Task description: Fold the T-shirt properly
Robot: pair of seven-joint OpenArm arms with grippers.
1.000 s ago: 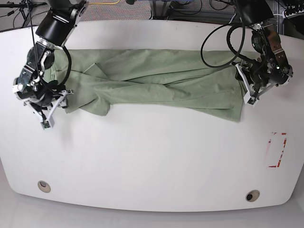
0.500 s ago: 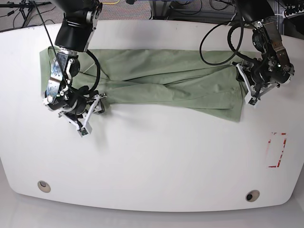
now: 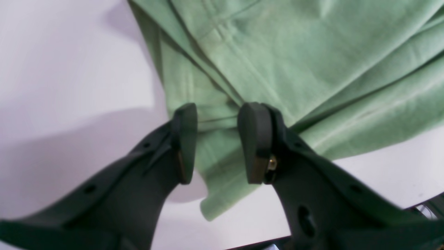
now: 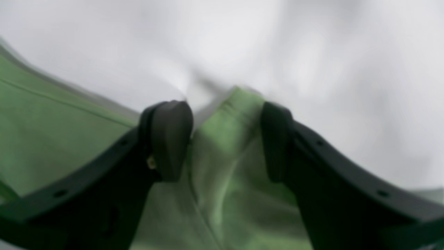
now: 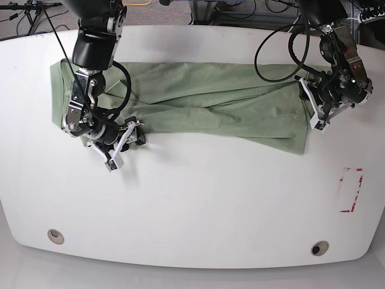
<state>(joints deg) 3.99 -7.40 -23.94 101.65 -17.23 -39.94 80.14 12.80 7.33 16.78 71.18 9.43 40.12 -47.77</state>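
Observation:
The pale green T-shirt (image 5: 210, 102) lies crumpled in a long band across the far half of the white table (image 5: 198, 198). My right gripper (image 5: 123, 144) is at the shirt's near-left edge. In the right wrist view it (image 4: 222, 139) is open, with a corner of green fabric (image 4: 229, 139) between the fingers; that view is blurred. My left gripper (image 5: 311, 108) is at the shirt's right end. In the left wrist view it (image 3: 216, 139) is open astride the hem (image 3: 215, 173), with cloth lying under the gap. Collar and logo are not visible.
A red-marked rectangle (image 5: 351, 190) is on the table at the right. Two round holes (image 5: 55, 235) (image 5: 319, 247) sit near the front edge. Cables and stands are beyond the far edge.
My right arm has swung from the table's left edge rightward onto the shirt's near-left edge, and the lower-left flap lies there, not yet gathered. The left arm has hardly moved.

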